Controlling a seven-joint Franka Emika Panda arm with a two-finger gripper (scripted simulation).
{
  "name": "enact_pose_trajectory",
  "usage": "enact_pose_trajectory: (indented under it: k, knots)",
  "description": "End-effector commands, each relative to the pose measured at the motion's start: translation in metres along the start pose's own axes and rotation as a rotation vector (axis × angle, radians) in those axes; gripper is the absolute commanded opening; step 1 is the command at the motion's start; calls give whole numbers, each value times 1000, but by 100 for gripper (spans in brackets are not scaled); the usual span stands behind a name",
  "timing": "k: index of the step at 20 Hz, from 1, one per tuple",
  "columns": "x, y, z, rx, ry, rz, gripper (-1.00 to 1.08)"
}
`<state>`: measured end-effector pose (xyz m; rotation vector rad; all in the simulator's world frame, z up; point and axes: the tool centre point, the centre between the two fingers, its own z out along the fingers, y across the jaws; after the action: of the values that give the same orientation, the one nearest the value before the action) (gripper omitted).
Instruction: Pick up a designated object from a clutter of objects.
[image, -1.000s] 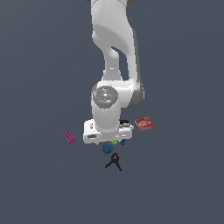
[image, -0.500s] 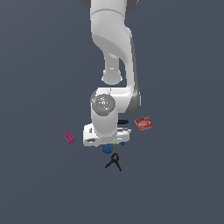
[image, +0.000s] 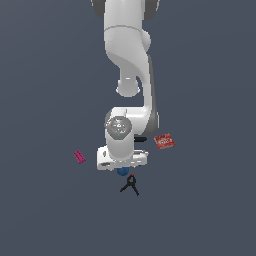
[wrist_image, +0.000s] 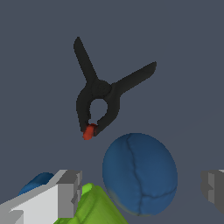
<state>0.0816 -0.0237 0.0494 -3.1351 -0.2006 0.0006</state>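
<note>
The gripper (wrist_image: 140, 188) hangs low over the clutter with its jaws spread wide. In the wrist view one grey fingertip (wrist_image: 69, 192) stands on one side of the dark-blue ball (wrist_image: 140, 173) and the other fingertip (wrist_image: 214, 189) on the far side. The ball sits in the gap, about midway between the fingers, and nothing is held.

The step in hand looks like the final descent and closing on the ball. To do it well the gap should stay centred on the ball, as it roughly is at present — closing off-centre would likely push it sideways before both pads bite. A round thing will roll if nudged, so the pads should meet it at its widest girth, low enough not to squeeze it out upward. The lime-green cylinder (wrist_image: 94, 205) lies touching or just beside the ball, right under the first finger; that finger risks landing on it or catching it along with the ball.

The black clamp (wrist_image: 101, 98) with its red tip (wrist_image: 89, 131) lies near, beyond the ball, apart from it. A smaller blue piece (wrist_image: 37, 181) peeks from behind the first finger, mostly hidden. In the exterior view the arm's hand covers most of the ball (image: 122, 171), and the cylinder cannot be made out; the red flat box (image: 164, 141) and magenta block (image: 79, 157) lie well apart. Whether the fingertips touch the surface — cannot be told.
</note>
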Motion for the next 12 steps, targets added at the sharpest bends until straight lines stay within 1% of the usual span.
enact_pose_trajectory:
  k: [1, 6, 7, 12]
  knots:
    - [0, 0, 12, 0, 0, 0, 100]
    - [1, 0, 19, 0, 0, 0, 100]
    - [1, 0, 19, 0, 0, 0, -100]
    - [1, 0, 19, 0, 0, 0, -100]
